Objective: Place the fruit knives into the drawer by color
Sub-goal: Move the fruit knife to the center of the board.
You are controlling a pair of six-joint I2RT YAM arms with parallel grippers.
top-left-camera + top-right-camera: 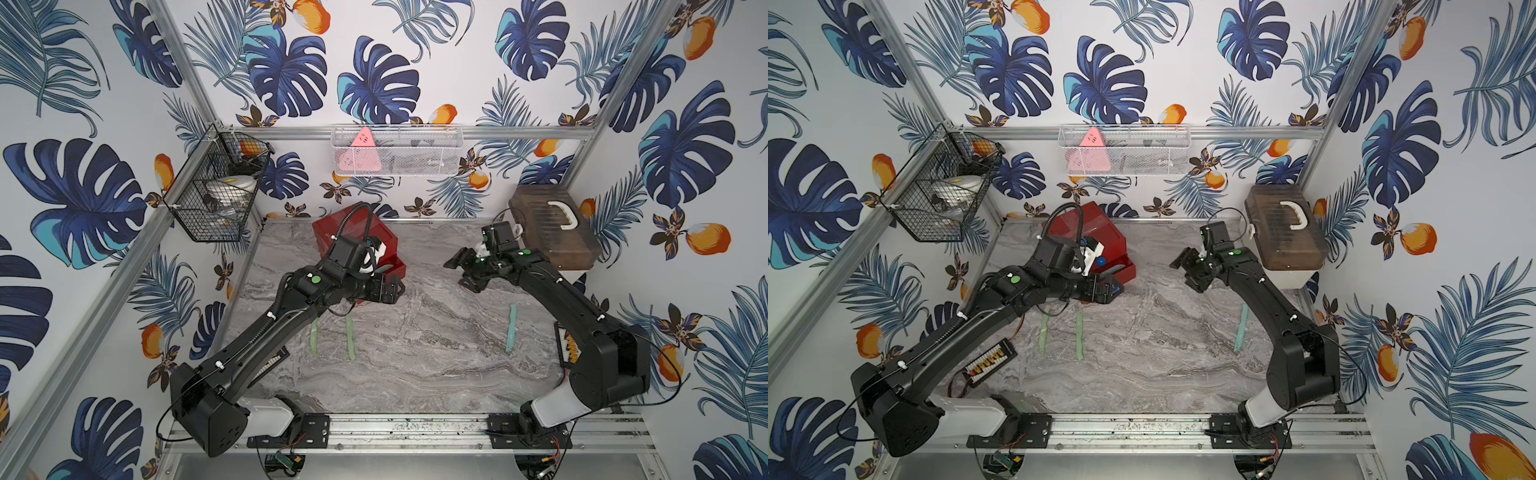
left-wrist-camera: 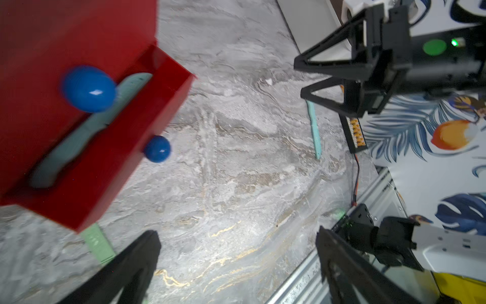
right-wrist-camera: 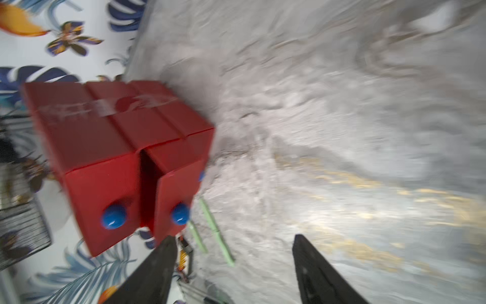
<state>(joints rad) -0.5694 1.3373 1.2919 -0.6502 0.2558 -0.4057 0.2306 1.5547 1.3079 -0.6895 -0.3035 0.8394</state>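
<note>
Knives lie in two places. A teal-blue knife (image 2: 86, 131) rests inside the pulled-out drawer (image 2: 171, 79) of the red chest (image 1: 1104, 228), at eleven o'clock on the table (image 1: 415, 374). A mint-green knife (image 1: 313, 336) and a second mint-green knife (image 1: 350, 336) lie side by side near eight o'clock, and another teal knife (image 1: 511, 328) lies near three. The left gripper (image 1: 395, 291) hovers just before that drawer, fingers spread wide and empty. The right gripper (image 1: 457, 274) hangs toward two o'clock, fingers apart, holding nothing.

chest (image 1: 322, 230) drawer open, teal knife (image 2: 86, 129) inside | green knives (image 1: 350, 336), second teal knife (image 1: 511, 328) outside
</note>
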